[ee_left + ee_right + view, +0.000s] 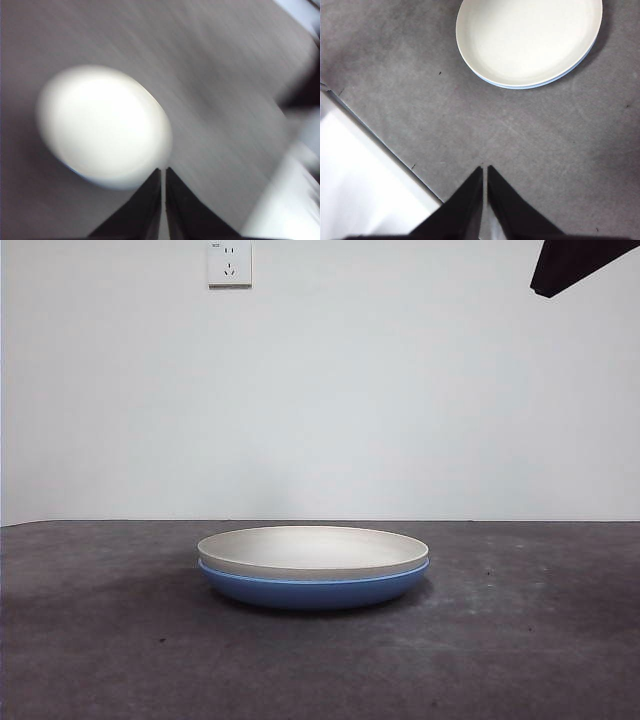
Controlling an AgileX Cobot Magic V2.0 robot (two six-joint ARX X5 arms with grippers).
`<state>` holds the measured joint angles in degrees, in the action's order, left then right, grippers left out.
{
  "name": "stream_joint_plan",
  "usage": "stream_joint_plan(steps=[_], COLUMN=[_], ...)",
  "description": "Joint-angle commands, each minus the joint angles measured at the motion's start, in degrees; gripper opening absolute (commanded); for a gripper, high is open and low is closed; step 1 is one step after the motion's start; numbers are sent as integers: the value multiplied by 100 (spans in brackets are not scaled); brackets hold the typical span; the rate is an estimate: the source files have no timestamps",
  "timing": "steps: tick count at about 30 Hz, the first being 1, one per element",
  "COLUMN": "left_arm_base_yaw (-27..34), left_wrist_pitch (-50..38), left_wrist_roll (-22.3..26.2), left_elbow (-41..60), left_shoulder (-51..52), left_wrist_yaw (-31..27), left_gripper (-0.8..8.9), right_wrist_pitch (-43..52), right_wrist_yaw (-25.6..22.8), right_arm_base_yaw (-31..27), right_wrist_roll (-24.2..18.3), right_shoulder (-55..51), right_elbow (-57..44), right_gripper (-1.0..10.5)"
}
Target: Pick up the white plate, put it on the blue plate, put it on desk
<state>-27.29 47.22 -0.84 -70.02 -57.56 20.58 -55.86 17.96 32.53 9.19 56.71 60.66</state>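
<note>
The white plate lies nested on top of the blue plate in the middle of the desk. From the right wrist, the white plate covers nearly all of the blue plate, which shows only as a thin rim. My right gripper is shut and empty, high above the desk and apart from the plates. The left wrist view is blurred; the white plate shows there with my left gripper shut and empty above it. A black arm tip sits at the top right corner.
A wall socket is on the white wall behind the desk. The desk's edge and a pale surface beyond it show in the right wrist view.
</note>
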Motion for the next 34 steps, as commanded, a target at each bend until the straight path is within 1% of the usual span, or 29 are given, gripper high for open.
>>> stream_joint_plan(steps=[1, 3, 7, 10, 12, 14, 18, 26, 34], left_arm_base_yaw=[339, 680, 1493, 2013, 2280, 2481, 2717, 2848, 2846], left_wrist_pitch=[-942, -1674, -3211, -4153, -4516, -4656, -4664, -4673, -4527], left_wrist_roll=[243, 398, 682, 774, 769, 772, 769, 662, 549], left_elbow=[22, 258, 1174, 2039, 2579, 3080, 3886, 5316, 6249], left_shoulder=[459, 861, 1838, 2590, 3045, 3469, 4094, 4992, 5580], left_wrist_yaw=[-293, -302, -365, -855, -1191, -1414, -1797, -1808, -1808], left_gripper=[15, 15, 15, 15, 15, 15, 15, 15, 15], right_wrist_pitch=[55, 55, 55, 55, 55, 55, 55, 55, 55], right_wrist_yaw=[0, 0, 0, 0, 0, 2, 0, 0, 0], right_arm_base_yaw=[33, 33, 33, 33, 33, 33, 33, 33, 33], right_wrist_roll=[-66, -66, -66, -66, -66, -66, -66, -66, -66], right_shoulder=[48, 48, 48, 48, 48, 48, 48, 48, 48], right_elbow=[92, 92, 92, 92, 92, 92, 92, 92, 92], right_gripper=[8, 8, 8, 8, 8, 8, 8, 8, 8])
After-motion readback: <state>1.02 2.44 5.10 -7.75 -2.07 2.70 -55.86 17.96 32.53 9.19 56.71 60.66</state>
